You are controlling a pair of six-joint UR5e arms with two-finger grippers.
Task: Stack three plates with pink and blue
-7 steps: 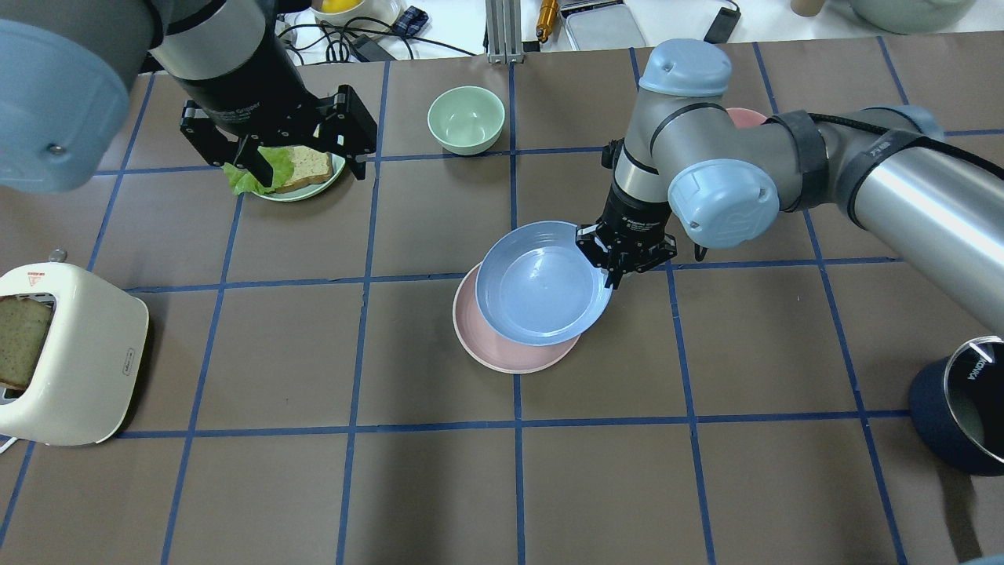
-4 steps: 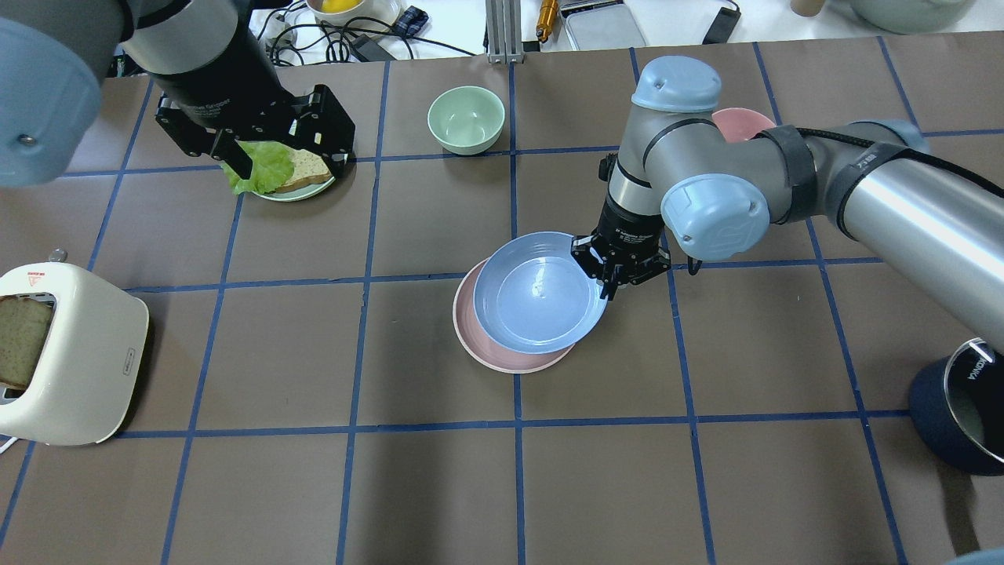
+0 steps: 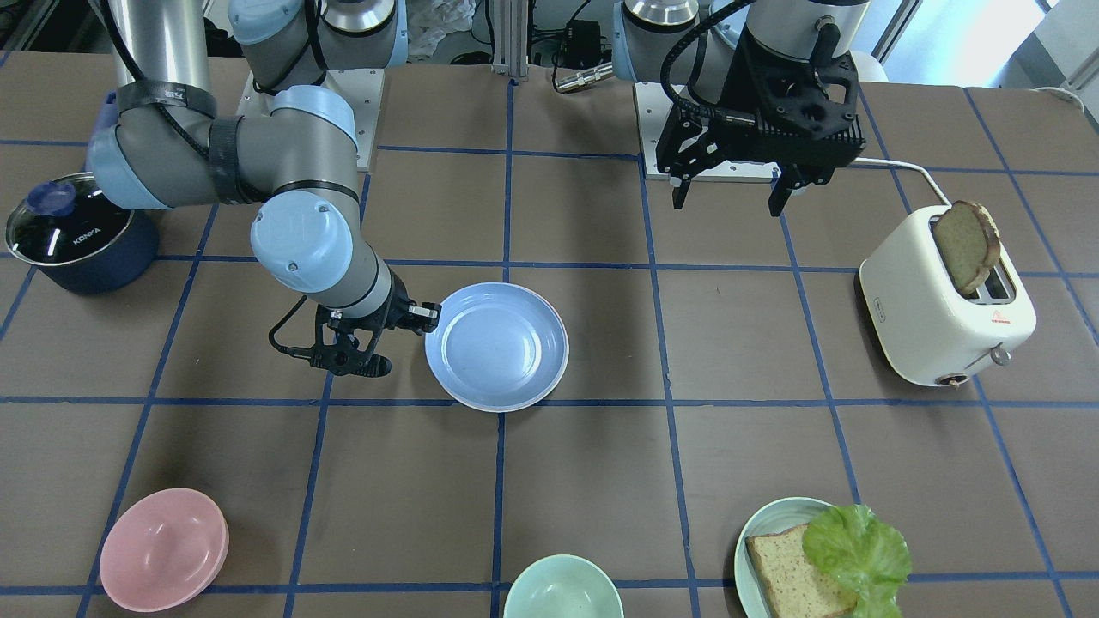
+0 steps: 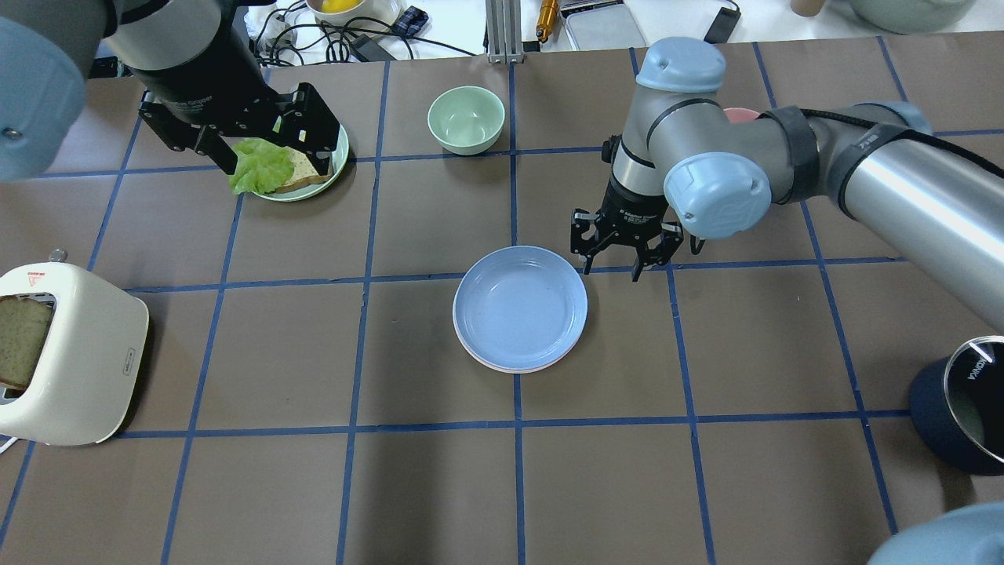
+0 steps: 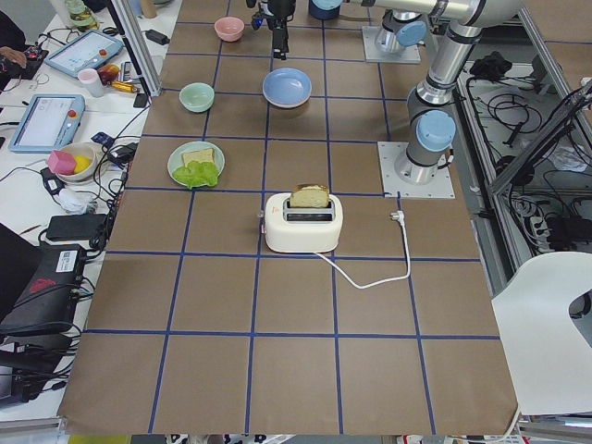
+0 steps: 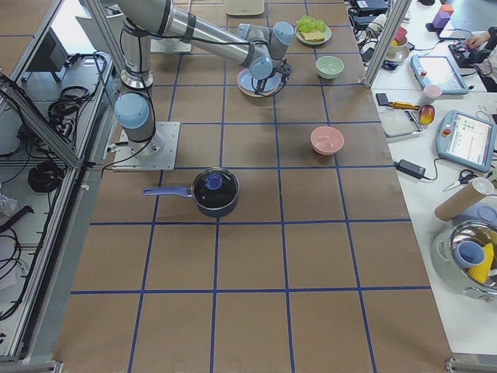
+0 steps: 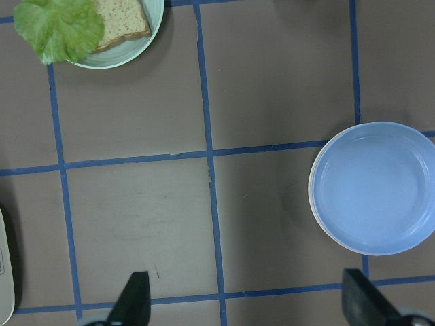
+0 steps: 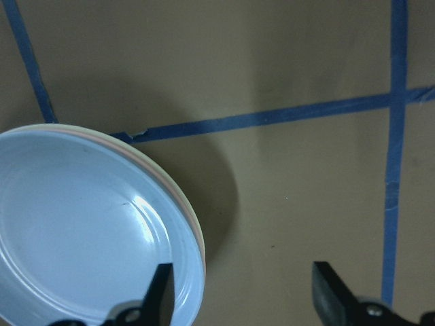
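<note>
The light blue plate (image 4: 520, 306) lies nested on the pale pink plate (image 4: 510, 367) at the table's middle. Only a thin pink rim shows beneath it, as in the right wrist view (image 8: 182, 197). I cannot make out the cream-white plate as a separate plate. My right gripper (image 4: 612, 269) is open and empty, just beyond the stack's right rim and apart from it; it also shows in the front view (image 3: 391, 343). My left gripper (image 4: 276, 166) is open and empty, hovering high over bare table between the toaster and the blue plate.
A teal plate (image 4: 343, 153) with bread and lettuce is at the far left. A green bowl (image 4: 466, 118) is at the back. A pink bowl (image 3: 163, 548) is behind the right arm. A toaster (image 4: 63, 353) is at the left edge. A dark pot (image 4: 961, 404) is at the right edge.
My right gripper let go of the blue plate, which dropped flat onto the pink plate, and the gripper opened and drew back. My left gripper drifted further left.
</note>
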